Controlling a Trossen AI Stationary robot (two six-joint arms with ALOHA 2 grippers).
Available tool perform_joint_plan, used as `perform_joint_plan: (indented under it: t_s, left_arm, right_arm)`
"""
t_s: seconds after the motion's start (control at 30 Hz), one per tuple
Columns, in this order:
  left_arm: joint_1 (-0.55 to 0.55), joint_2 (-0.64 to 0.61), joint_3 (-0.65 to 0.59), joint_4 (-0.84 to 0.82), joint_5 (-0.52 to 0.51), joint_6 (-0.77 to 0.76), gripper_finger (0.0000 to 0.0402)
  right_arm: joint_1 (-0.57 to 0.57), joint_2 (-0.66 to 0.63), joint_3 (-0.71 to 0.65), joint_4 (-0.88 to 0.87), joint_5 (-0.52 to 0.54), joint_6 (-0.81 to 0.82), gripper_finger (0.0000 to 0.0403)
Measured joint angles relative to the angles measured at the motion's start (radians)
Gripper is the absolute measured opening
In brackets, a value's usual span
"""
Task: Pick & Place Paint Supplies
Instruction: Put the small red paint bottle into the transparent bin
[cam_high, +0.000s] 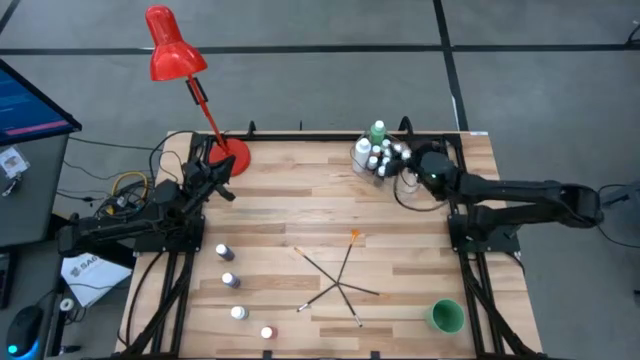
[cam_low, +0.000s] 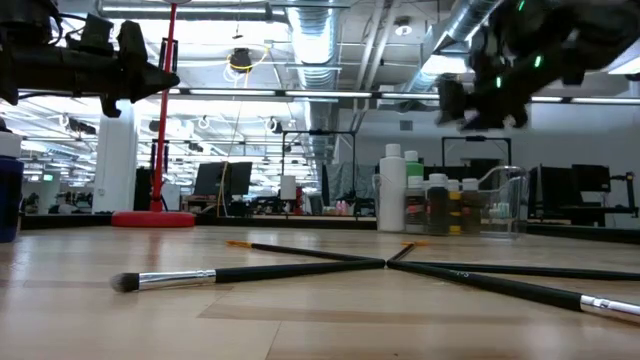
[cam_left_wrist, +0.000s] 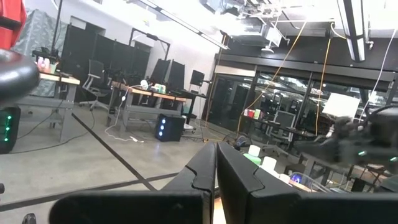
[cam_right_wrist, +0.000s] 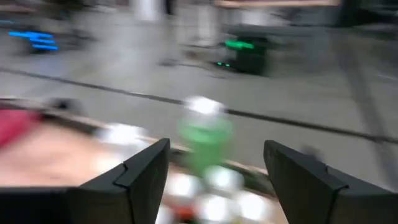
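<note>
Bright, even light pours down from the long ceiling strip lights (cam_low: 300, 92) across the hall, and the pale wooden surface (cam_high: 300, 215) shows only faint, soft shadows. Seen level with it, those fixtures glare white while the nearest dark-handled paintbrush (cam_low: 250, 273) softens at its bristles. The right wrist view is heavily smeared: the tall green bottle (cam_right_wrist: 204, 144) is a blur. The left wrist view has washed-out overhead glare.

Bottles (cam_high: 374, 155) in tub at table (cam_high: 300, 200) rear right; brushes (cam_high: 335, 275) crossed mid-front; cup (cam_high: 446, 316) front right.
</note>
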Motion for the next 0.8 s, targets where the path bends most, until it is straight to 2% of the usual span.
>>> perform_joint_plan:
  t_s: [0.13, 0.23, 0.47, 0.73, 0.8]
  left_arm:
    - [0.000, 0.000, 0.000, 0.001, 0.000, 0.000, 0.0008]
    - [0.000, 0.000, 0.000, 0.001, 0.000, 0.000, 0.0008]
    - [0.000, 0.000, 0.000, 0.001, 0.000, 0.000, 0.0008]
    - [0.000, 0.000, 0.000, 0.001, 0.000, 0.000, 0.0008]
    - [0.000, 0.000, 0.000, 0.001, 0.000, 0.000, 0.0008]
  right_arm:
    - [0.128, -0.022, 0.080, 0.004, -0.216, -0.047, 0.0255]
    - [0.251, 0.028, 0.155, 0.011, -0.302, -0.067, 0.0255]
    - [0.500, 0.304, 0.373, 0.034, -0.306, -0.179, 0.0255]
    - [0.620, 0.687, 0.683, 0.061, -0.310, -0.280, 0.0255]
    - [0.640, 0.779, 0.769, 0.059, -0.349, -0.285, 0.0255]
